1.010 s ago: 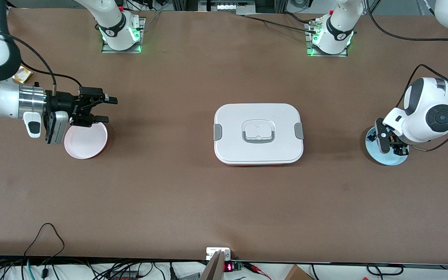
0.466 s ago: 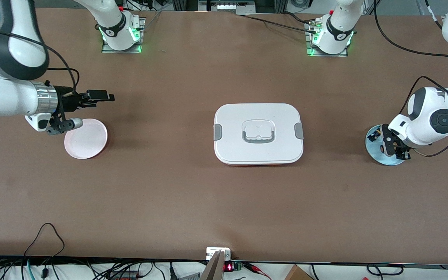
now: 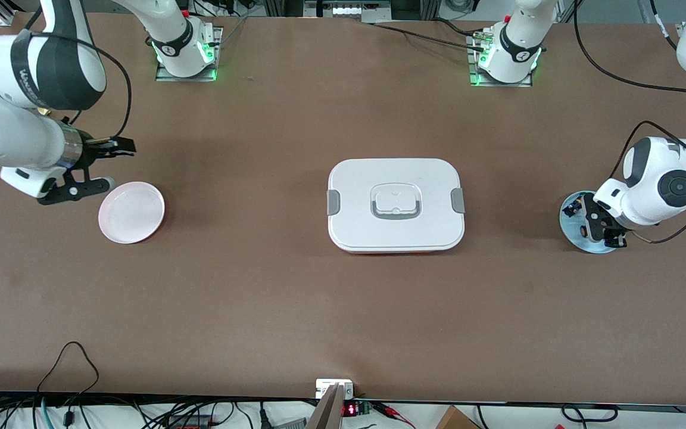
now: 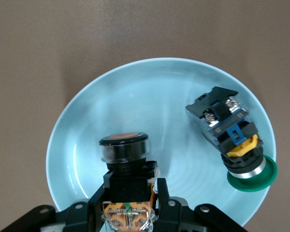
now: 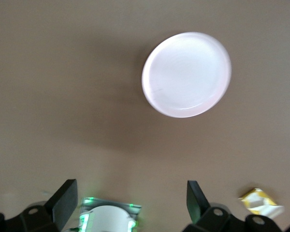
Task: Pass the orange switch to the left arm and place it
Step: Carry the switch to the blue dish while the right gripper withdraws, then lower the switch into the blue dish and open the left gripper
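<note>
The orange switch [image 4: 124, 145], black-bodied with an orange cap, stands on the light blue plate [image 4: 87, 125] at the left arm's end of the table. My left gripper [image 4: 131, 193] is shut on its black body, low over that plate [image 3: 570, 225]. The white box [image 3: 395, 205] with grey clips sits in the middle of the table, well apart from both grippers. My right gripper [image 3: 118, 165] hangs open and empty over the table beside the pink plate [image 3: 131, 213]. In the right wrist view its fingers [image 5: 65, 195] stand wide apart.
A second switch with a green cap [image 4: 237, 145] lies on its side on the blue plate, beside the orange one. The pink plate [image 5: 186, 75] holds nothing. A small yellow wrapper [image 5: 261, 203] lies near the right arm's end of the table.
The right arm has swung back toward its end of the table, taking its open gripper off the pink plate's edge. The left gripper stays shut on the orange switch over the blue plate.
</note>
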Robot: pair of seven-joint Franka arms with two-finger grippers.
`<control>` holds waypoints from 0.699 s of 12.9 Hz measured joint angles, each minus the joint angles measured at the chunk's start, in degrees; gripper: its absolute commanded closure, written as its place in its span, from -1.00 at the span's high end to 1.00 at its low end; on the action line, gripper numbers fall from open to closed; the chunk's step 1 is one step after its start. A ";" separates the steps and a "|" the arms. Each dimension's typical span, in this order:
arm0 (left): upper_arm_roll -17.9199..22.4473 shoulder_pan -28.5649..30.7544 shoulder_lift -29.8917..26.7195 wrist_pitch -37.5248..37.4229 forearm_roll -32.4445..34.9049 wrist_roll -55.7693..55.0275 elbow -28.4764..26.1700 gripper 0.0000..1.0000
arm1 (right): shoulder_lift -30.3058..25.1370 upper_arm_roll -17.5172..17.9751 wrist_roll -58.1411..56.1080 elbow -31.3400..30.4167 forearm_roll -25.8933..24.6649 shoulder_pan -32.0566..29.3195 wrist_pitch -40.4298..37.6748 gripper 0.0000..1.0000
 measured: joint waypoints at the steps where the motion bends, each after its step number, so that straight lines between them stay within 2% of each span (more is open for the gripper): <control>1: 0.00 0.00 0.25 0.02 0.00 0.00 0.29 -0.13 | -0.24 0.01 0.11 1.47 -1.02 -0.11 0.00 1.00; 2: 0.00 0.00 0.46 0.02 0.00 0.00 0.54 0.99 | -0.35 0.00 0.25 2.80 -1.52 -0.58 0.33 1.00; 5: -0.01 0.03 0.63 0.02 0.00 0.03 0.79 1.00 | -0.33 -0.11 1.25 5.34 0.16 -4.31 3.00 1.00; 7: -0.02 0.10 0.63 0.02 0.00 0.03 1.08 1.00 | -0.33 -0.16 4.75 5.64 3.62 -7.53 2.33 1.00; 9: -0.18 0.12 0.61 -0.12 0.00 0.03 1.80 1.00 | -0.37 -0.15 8.36 5.75 3.83 -8.36 0.72 1.00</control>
